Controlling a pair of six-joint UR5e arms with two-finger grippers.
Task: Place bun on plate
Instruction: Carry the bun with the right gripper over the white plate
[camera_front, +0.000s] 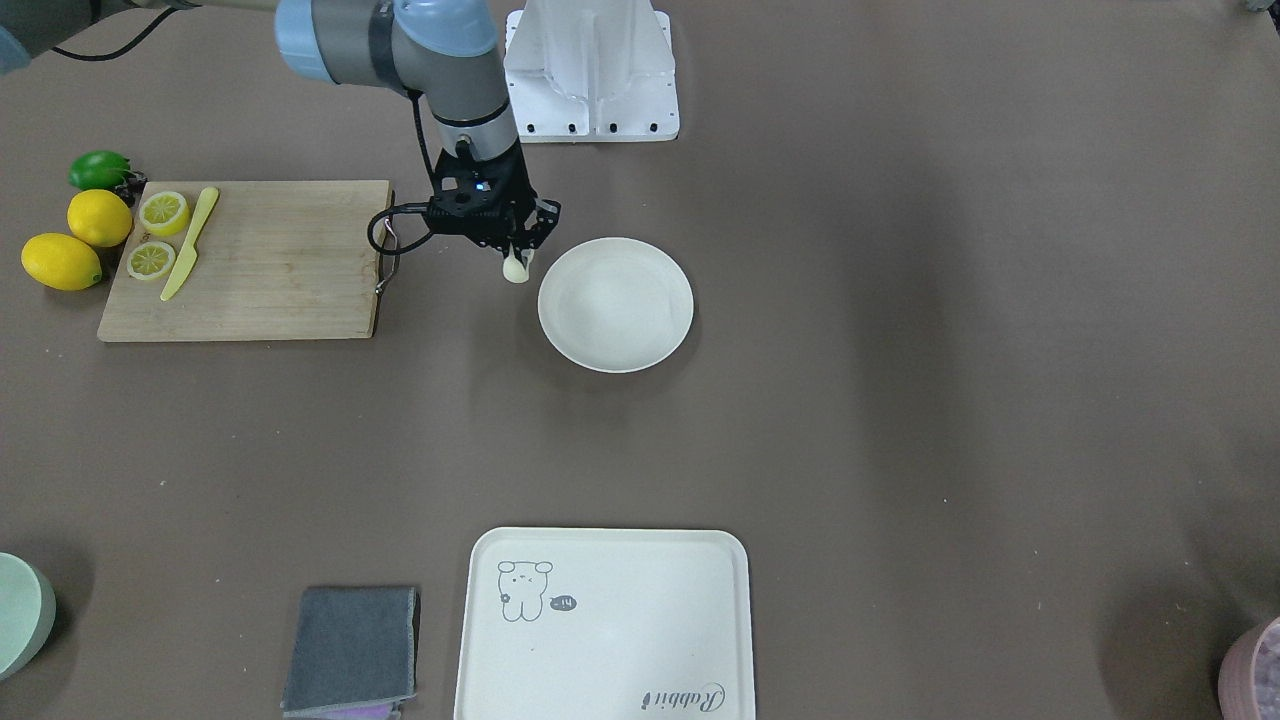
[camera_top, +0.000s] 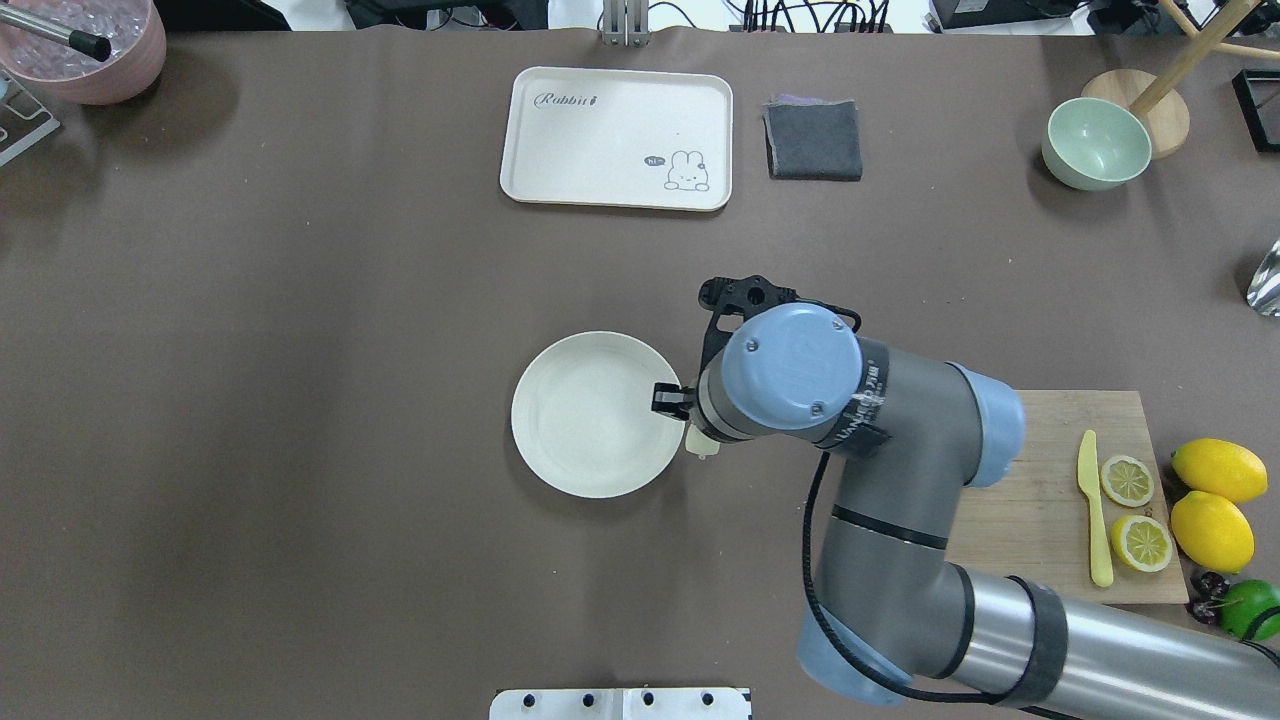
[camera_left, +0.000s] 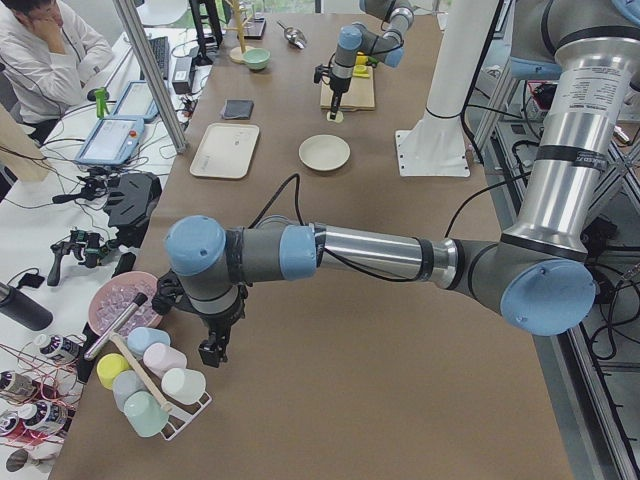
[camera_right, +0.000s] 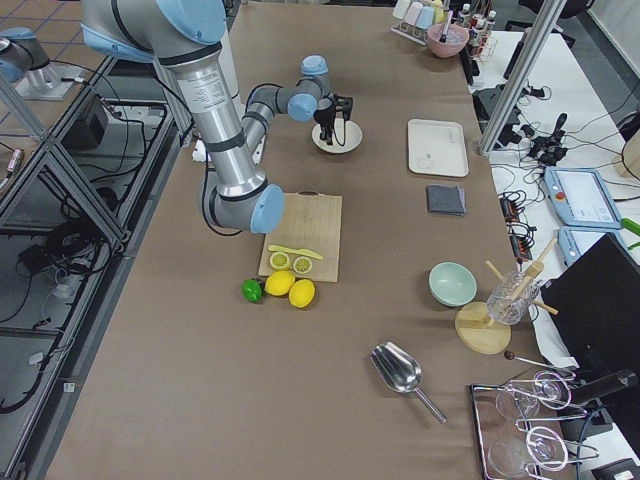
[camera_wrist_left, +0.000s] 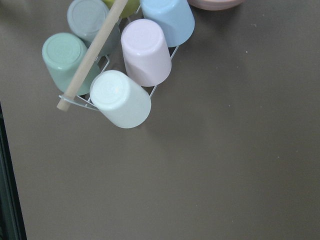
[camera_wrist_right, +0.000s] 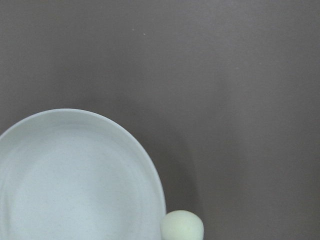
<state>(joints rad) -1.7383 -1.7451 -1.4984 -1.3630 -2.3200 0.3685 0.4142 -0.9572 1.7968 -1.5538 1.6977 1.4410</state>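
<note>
The right fingers (camera_front: 524, 244) pinch the bun (camera_front: 516, 269) just beside the plate (camera_front: 640, 320), cutting board (camera_front: 270, 270) on its other side.

Soft, even light falls from above on the brown worktop (camera_front: 900, 400), crossed by broad faint bands of shadow in both downward views. The plate (camera_front: 615, 304) throws a diffuse shadow toward the front-facing camera. The right wrist view is dimmer and greyish, with the bun (camera_wrist_right: 182, 225) cropped at its bottom edge. Both side views tilt upright poles (camera_left: 150, 75) near their edges
</note>
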